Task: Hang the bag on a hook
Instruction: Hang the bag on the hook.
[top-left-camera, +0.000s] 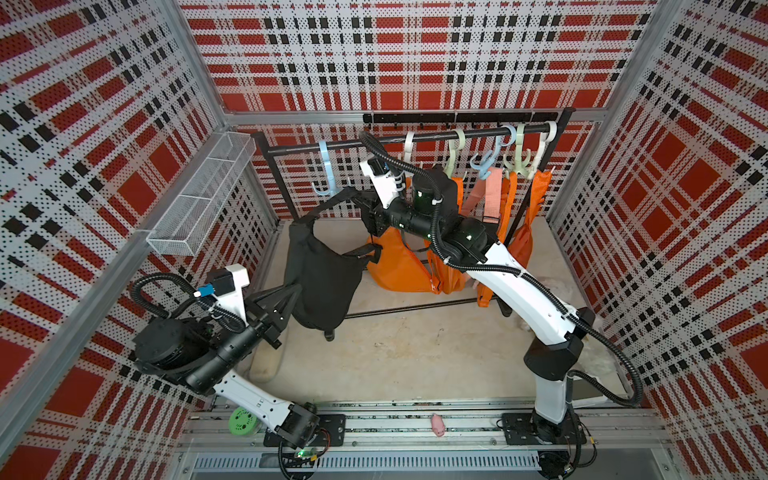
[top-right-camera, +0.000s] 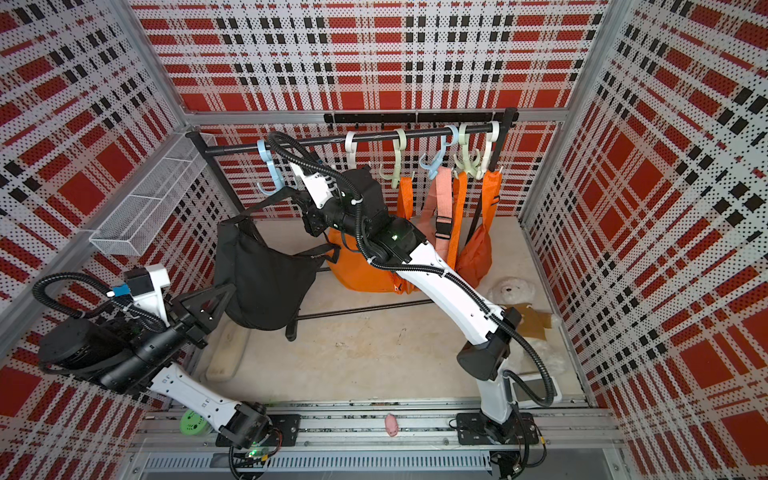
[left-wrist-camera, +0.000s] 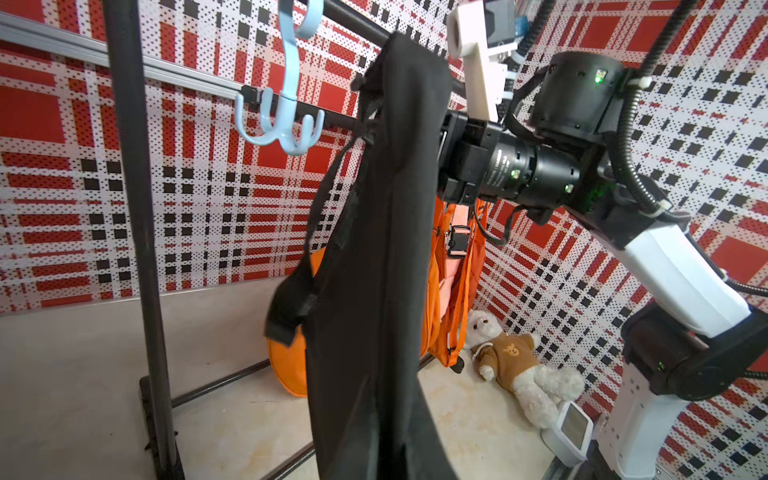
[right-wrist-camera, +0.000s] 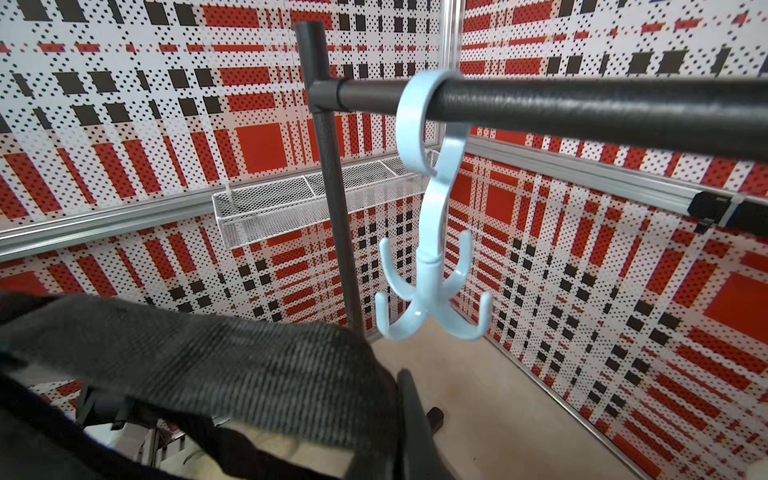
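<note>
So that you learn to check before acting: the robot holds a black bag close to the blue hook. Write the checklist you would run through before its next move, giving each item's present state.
1. The right tool is shut on the strap: ok.
2. The left tool is shut on the black bag: ok.
3. The blue hook has free prongs: ok.
4. The blue hook sits on the rail: ok.
5. The strap is over a prong: not ok; the right wrist view shows it apart from the hook.
6. The strap loop is open enough for a prong: cannot tell.
</note>
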